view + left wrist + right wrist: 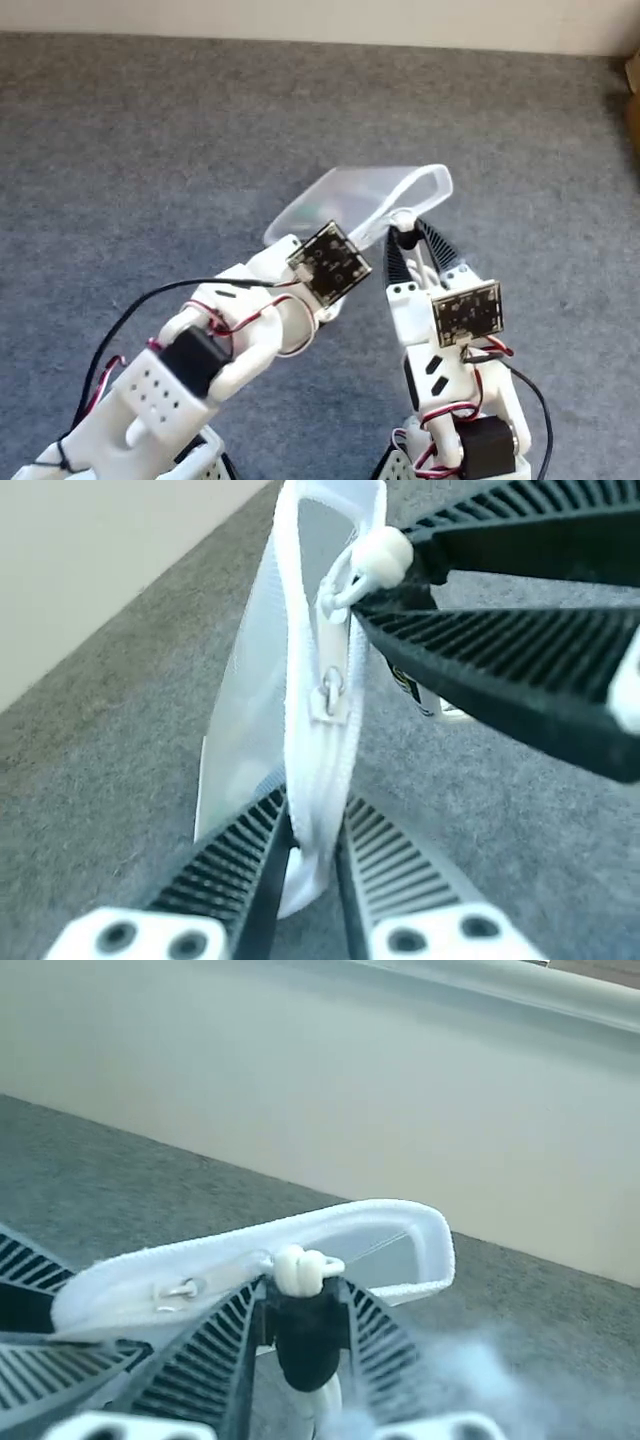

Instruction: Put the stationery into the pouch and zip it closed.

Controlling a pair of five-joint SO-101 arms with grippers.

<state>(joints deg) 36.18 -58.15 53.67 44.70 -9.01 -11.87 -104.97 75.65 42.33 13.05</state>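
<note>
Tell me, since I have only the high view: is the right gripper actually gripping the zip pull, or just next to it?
Observer: Gripping it. The right gripper is shut on the zip pull, just under its white bead.
Operator: And the other arm?
Observer: The left gripper pinches the pouch by its zipped end.
Operator: Is the zip fully closed?
Observer: No. Beyond the slider the mouth gapes open.
</note>
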